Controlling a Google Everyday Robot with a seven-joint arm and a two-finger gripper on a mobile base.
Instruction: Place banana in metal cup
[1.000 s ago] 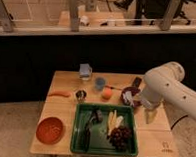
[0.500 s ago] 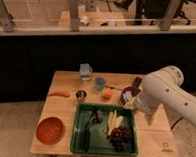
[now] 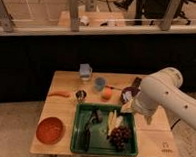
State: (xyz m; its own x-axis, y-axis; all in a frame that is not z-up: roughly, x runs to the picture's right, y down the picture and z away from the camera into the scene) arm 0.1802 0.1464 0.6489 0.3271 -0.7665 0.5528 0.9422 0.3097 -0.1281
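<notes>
The banana (image 3: 111,119) lies in the green tray (image 3: 80,142), a small yellow and cream piece beside the dark grape bunch (image 3: 120,136). The metal cup (image 3: 81,95) stands on the table just behind the tray's left back corner, small, round and dark silver. My white arm (image 3: 163,92) reaches in from the right. Its gripper (image 3: 129,107) hangs over the tray's right back corner, a little right of and above the banana. It is well to the right of the metal cup.
A light blue cup (image 3: 99,83), a round orange fruit (image 3: 106,94), an orange carrot (image 3: 59,93), a grey-blue box (image 3: 85,70) and a purple bowl (image 3: 128,93) sit on the wooden table (image 3: 152,144). A red bowl (image 3: 50,129) is front left. Dark items (image 3: 91,125) lie in the tray.
My arm has swung left, bringing the gripper from the table's right side to over the tray's right back corner. The objects have not moved.
</notes>
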